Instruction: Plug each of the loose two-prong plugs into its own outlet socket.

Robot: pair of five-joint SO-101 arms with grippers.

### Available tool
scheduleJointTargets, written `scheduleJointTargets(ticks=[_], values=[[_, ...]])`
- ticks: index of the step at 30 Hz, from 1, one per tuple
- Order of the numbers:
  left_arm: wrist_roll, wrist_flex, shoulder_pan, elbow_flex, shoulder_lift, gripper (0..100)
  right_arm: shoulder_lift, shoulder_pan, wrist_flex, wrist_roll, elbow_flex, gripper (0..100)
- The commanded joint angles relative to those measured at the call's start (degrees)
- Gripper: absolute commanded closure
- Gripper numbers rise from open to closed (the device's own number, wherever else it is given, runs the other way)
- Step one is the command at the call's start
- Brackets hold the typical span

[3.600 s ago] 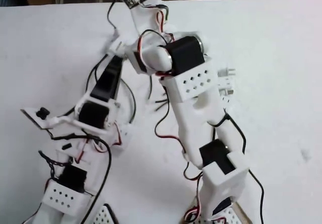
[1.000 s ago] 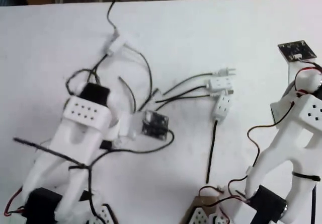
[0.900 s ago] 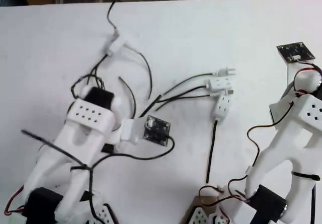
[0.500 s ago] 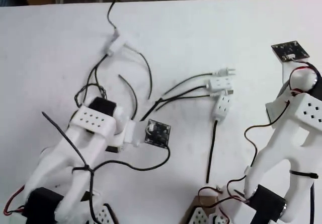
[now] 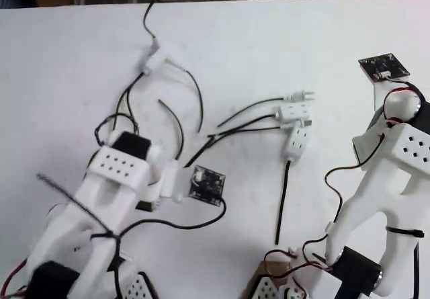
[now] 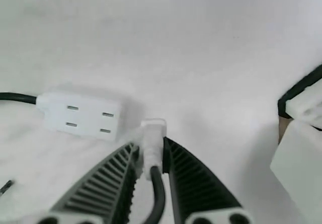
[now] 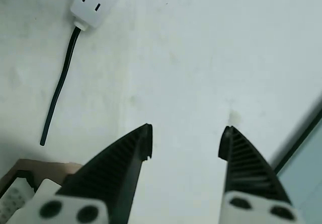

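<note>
My left gripper point(image 6: 150, 146) is shut on a small white two-prong plug point(image 6: 153, 133) whose black cord trails back between the fingers. Its tip is close to a white outlet socket point(image 6: 80, 115) with two pairs of slots, not inserted. In the high view another socket point(image 5: 297, 142) lies mid-table on a black cord, and two loose white plugs point(image 5: 297, 96) point(image 5: 293, 113) lie just beyond it. My left arm point(image 5: 121, 168) is at the lower left. My right gripper point(image 7: 186, 133) hangs open over bare table, that other socket point(image 7: 95, 1) farther off.
A white connector point(image 5: 154, 60) with black cords at both ends lies at the far left. Loose black cords point(image 5: 235, 121) cross the middle. A brown base plate point(image 5: 263, 272) sits at the near edge, and the right arm point(image 5: 396, 171) stands at the right edge.
Both arms have pulled back from the middle of the table. Over the last second the left wrist drifted slightly nearer, dragging a black cord; the right wrist moved a little left.
</note>
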Motion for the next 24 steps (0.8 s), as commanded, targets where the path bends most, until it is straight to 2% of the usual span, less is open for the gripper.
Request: scheduleJointTargets(ticks=[1,11,16,19,24], values=[[-24.97,-0.79,0.22,-0.53,-4.79,98,-1.63,-0.57,-0.13,0.44,-0.26,77.9],[-25.32,-13.89,-1.01,-0.53,4.62,98,-1.63,-0.48,-0.22,0.44,-0.26,77.9],[-25.49,-13.89,-2.07,-0.53,7.60,98,-1.63,-0.48,-0.22,0.53,-0.26,77.9],[-28.22,-13.63,-4.00,-0.53,7.52,98,-1.63,-0.48,-0.22,0.53,-0.26,77.9],[-30.24,-8.26,-6.11,-2.29,7.52,98,-1.54,-0.48,-0.22,0.53,-0.26,77.9]])
